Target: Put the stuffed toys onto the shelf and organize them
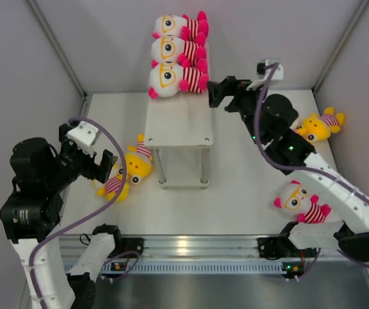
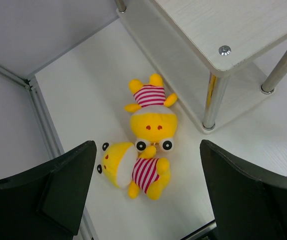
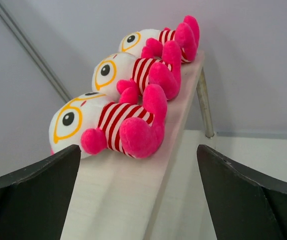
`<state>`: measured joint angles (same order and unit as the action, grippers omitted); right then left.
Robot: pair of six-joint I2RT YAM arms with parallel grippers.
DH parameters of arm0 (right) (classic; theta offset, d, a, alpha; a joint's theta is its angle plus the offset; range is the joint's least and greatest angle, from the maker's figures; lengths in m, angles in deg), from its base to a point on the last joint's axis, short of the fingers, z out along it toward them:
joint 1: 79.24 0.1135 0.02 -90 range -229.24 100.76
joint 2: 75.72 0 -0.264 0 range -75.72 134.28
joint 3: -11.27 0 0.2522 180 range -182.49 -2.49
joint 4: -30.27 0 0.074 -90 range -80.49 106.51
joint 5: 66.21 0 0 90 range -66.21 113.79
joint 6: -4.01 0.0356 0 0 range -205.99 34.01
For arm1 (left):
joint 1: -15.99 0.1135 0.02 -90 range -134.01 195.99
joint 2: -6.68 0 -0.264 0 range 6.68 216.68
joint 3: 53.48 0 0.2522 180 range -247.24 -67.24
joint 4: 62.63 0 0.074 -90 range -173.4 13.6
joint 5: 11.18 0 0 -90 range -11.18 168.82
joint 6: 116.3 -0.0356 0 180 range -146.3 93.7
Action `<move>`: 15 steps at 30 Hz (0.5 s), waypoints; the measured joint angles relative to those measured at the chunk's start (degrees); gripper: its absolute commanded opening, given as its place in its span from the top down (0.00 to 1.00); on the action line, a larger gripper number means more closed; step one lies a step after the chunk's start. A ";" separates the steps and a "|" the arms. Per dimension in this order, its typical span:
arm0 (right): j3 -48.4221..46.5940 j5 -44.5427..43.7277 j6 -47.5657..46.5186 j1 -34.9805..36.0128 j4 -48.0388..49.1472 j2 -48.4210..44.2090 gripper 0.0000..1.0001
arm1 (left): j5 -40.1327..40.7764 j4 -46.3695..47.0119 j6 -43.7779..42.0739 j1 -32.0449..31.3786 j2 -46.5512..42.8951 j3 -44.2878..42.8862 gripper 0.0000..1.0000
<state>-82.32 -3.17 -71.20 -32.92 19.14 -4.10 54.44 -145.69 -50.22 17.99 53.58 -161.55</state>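
Three white-headed pink toys lie in a row on the far end of the shelf (image 1: 179, 122): the nearest (image 1: 174, 79), the middle (image 1: 174, 50) and the farthest (image 1: 179, 27). They also show in the right wrist view, with the nearest toy (image 3: 108, 125) in front. My right gripper (image 1: 216, 93) is open and empty, just right of the nearest one. Two yellow toys (image 1: 139, 164) (image 1: 112, 187) lie on the table left of the shelf. My left gripper (image 1: 107, 168) is open above them (image 2: 138, 170). Another yellow toy (image 1: 319, 125) and a white toy (image 1: 300, 201) lie at the right.
White walls enclose the table on three sides. The shelf's metal legs (image 2: 212, 105) stand close to the yellow pair. A metal rail (image 1: 190, 246) runs along the near edge by the arm bases.
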 measured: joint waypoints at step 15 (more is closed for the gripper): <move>7.72 0.15 14.01 -36.72 -48.61 -12.09 0.01 | -3.87 6.10 2.78 -0.26 10.34 3.04 0.09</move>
<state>-74.61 -3.01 -57.19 -69.64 -29.47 -16.19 50.57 -139.59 -47.45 17.73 63.92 -158.51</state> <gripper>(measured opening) 0.993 0.902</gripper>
